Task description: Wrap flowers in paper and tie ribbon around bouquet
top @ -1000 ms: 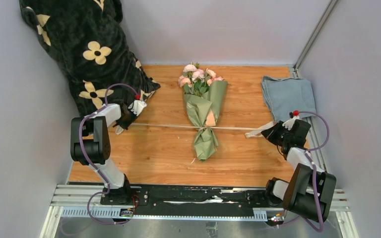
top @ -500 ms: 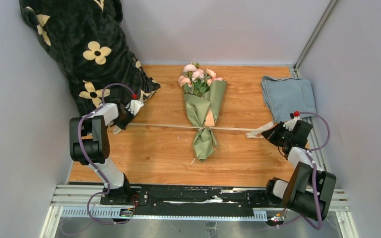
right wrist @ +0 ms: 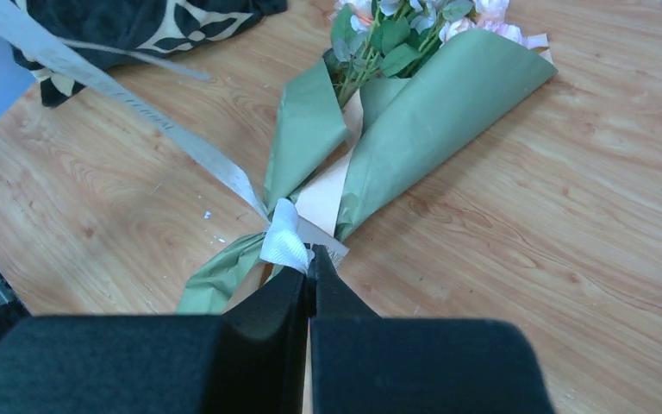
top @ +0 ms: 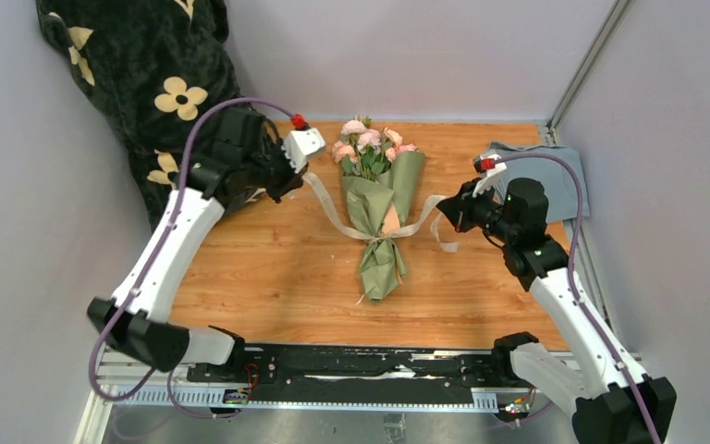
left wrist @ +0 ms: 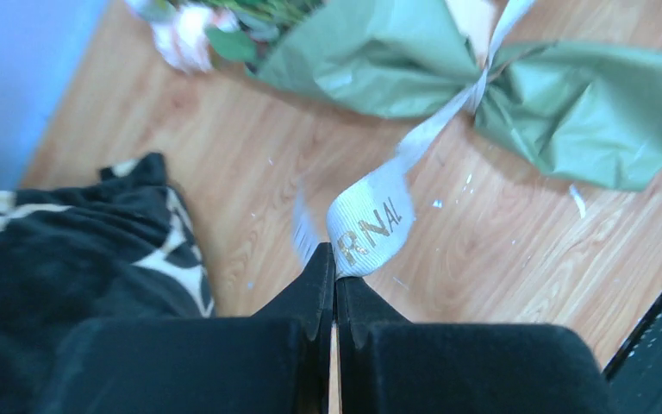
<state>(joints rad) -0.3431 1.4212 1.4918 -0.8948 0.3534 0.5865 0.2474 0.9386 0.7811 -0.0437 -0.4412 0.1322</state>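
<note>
Tying: ribbon [top: 331, 207] cinched round bouquet [top: 381, 199]; left claw [left wrist: 334, 260] and right claw [right wrist: 309, 264] each clamped shut on an end.
Claws at 10 and 3 o'clock of bouquet; ribbon looks limp, light, slippery; pinch flat faces.

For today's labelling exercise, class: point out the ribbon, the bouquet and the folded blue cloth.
ribbon [left wrist: 371, 222]: left wrist view, lettered stretch.
bouquet [right wrist: 431, 129]: right wrist view, green paper cone.
folded blue cloth [top: 569, 190]: top view, bare right part.

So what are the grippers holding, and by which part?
The ribbon: left gripper pinches one tail near its end, right gripper the other.
</note>
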